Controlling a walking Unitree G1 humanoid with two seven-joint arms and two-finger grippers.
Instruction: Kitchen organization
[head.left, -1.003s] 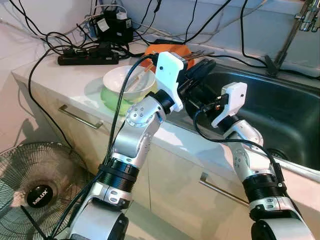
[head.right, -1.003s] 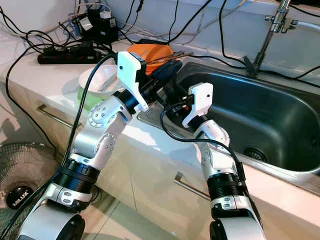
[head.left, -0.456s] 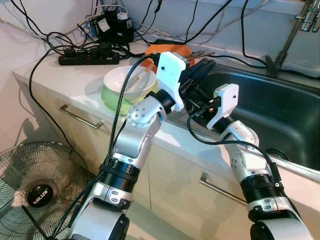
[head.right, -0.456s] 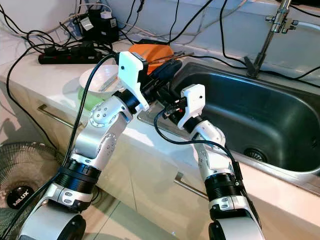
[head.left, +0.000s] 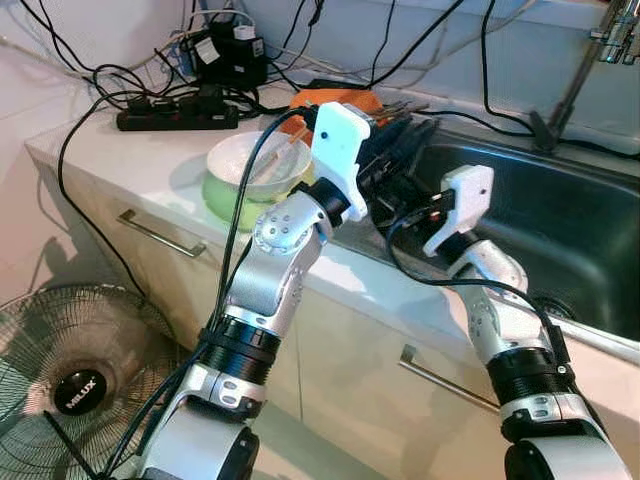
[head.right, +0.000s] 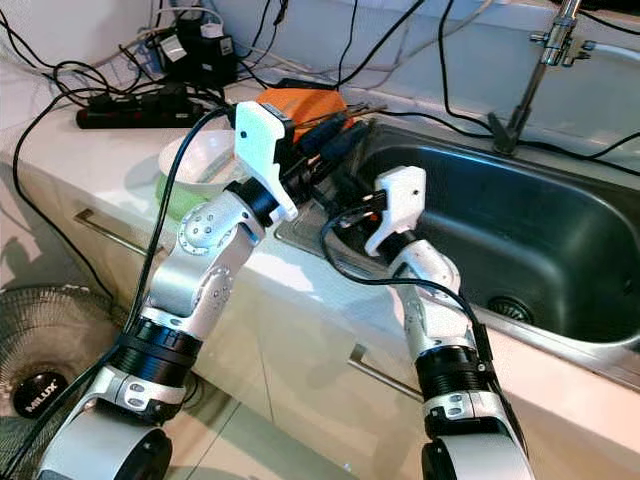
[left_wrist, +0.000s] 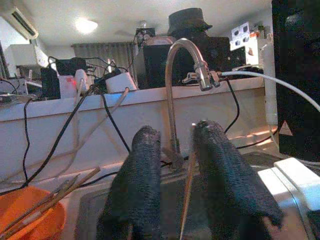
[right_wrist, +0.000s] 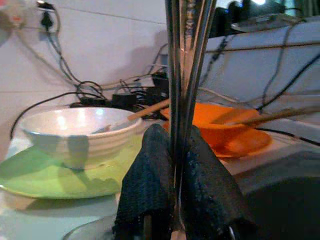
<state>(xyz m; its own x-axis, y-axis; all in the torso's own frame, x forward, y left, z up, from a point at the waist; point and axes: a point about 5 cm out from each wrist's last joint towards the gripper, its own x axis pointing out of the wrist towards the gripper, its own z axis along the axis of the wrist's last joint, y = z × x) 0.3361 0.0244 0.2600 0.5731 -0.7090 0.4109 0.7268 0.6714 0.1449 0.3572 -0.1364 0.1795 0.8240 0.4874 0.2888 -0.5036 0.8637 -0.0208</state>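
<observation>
Right tool (right_wrist: 175, 200) was clamped on a bundle of metal utensils (right_wrist: 186, 60), held upright at the sink's (head.left: 560, 215) near-left corner; left tool (left_wrist: 175, 200) sat just beside it, narrowly parted w/ a thin stick (left_wrist: 187, 195) between its fingers; white bowl (head.left: 258, 165) on green plate (head.left: 222, 195) and orange bowl (head.right: 300, 103) stood on the surface (head.left: 130, 150) by the sink's left edge.

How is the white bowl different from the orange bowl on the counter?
The white bowl is pale and ribbed outside, while the orange bowl is bright orange and smooth. The white bowl sits on a green plate; the orange bowl rests on an orange plate. The white bowl is nearer the counter's front edge, the orange bowl farther back by the sink. Both stand upright with wooden chopsticks in them.
</observation>
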